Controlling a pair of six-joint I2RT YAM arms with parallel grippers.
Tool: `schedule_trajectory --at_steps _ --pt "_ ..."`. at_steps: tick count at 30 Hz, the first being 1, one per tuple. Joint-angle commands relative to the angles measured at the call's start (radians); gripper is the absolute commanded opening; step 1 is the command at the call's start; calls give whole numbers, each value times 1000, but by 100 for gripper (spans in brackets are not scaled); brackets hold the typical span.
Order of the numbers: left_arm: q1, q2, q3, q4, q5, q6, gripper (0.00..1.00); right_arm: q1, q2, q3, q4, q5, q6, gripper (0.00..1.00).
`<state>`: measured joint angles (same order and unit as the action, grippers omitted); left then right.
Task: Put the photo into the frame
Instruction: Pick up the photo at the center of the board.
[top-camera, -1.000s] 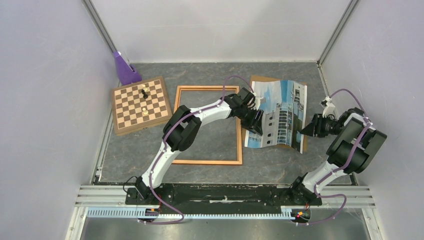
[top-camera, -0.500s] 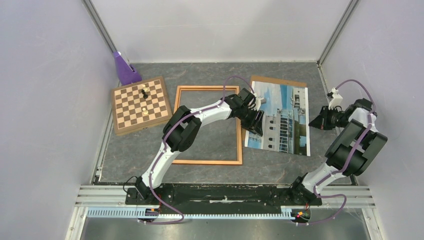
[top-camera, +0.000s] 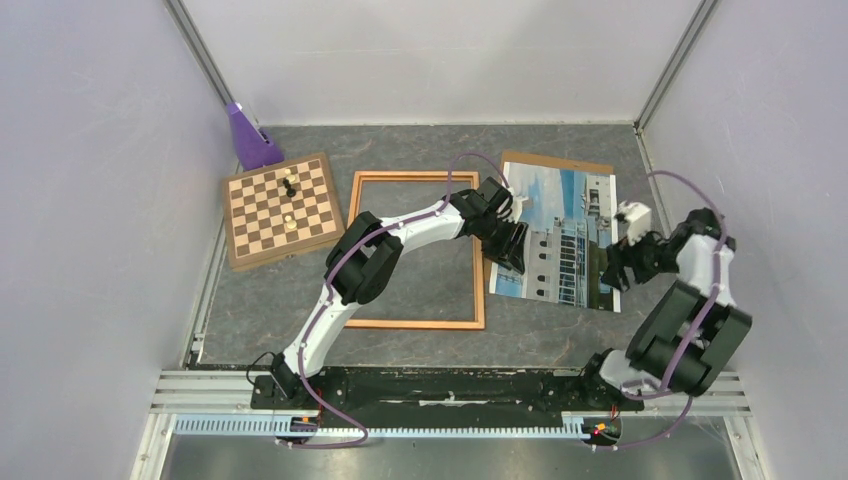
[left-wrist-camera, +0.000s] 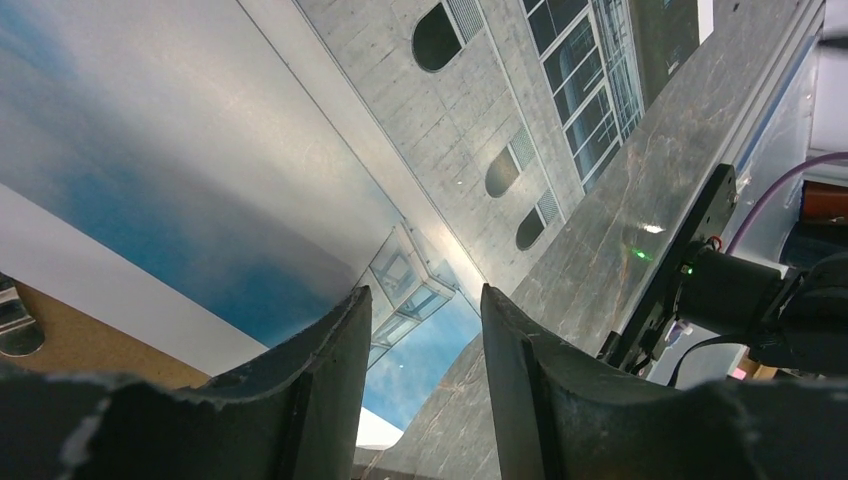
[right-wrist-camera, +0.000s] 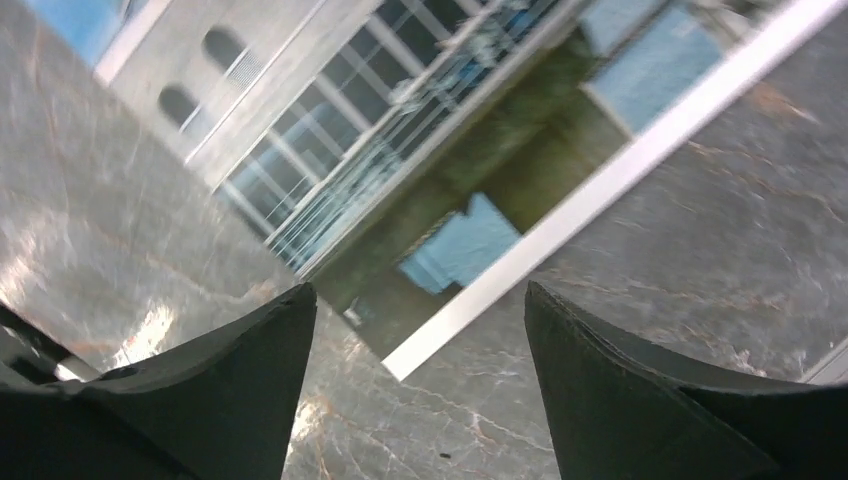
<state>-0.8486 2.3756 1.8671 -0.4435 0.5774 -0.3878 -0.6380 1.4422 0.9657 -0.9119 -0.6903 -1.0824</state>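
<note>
Close the wide-apart right gripper (top-camera: 612, 270) squarely on the photo (top-camera: 560, 220) at lower right, half-spread left gripper (top-camera: 512, 252) at its left edge, avoiding creases.

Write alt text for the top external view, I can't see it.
The photo lies flat on a brown backing panel, right of the empty wooden frame, not yet inside it. The left gripper sits at the photo's left edge; the right gripper, open, is over its near right corner. A chessboard lies left of the frame.
</note>
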Motion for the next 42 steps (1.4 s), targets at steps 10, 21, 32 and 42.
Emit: schedule_trajectory --at_steps 10,21,32,42 --pt "3 -65 1 -107 21 112 52 329 -409 -317 140 204 -288 81" --pt "14 -31 25 -121 64 104 52 609 -634 -628 479 483 -209 79" --pt "25 -19 30 -119 67 88 52 663 -667 -728 532 552 -229 77" --pt "40 -10 32 -121 114 72 52 692 -765 -918 667 624 -277 67"
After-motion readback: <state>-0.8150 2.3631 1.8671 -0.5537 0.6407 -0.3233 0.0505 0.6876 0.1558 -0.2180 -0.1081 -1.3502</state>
